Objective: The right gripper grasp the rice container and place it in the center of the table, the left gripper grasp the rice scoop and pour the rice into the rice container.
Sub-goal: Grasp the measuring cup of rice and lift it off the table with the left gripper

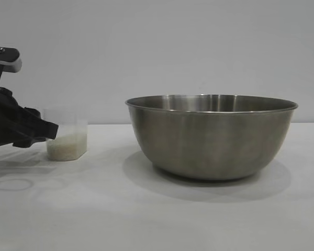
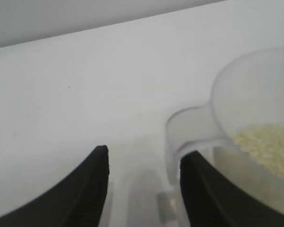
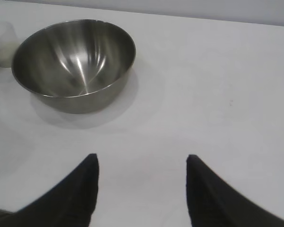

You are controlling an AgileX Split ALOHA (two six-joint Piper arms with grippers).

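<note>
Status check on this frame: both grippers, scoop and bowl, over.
Left gripper open, at the rice scoop handle, not closed. Right gripper open, away from the rice container. Rice still in scoop. Path unobstructed.

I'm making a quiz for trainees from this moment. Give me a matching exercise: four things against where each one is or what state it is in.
1 rice container
2 rice scoop
3 left gripper
4 right gripper

a open, at the scoop's handle
b upright, rice in it
c empty, on the table
d open, away from the bowl

Pairs: 1-c, 2-b, 3-a, 4-d
</note>
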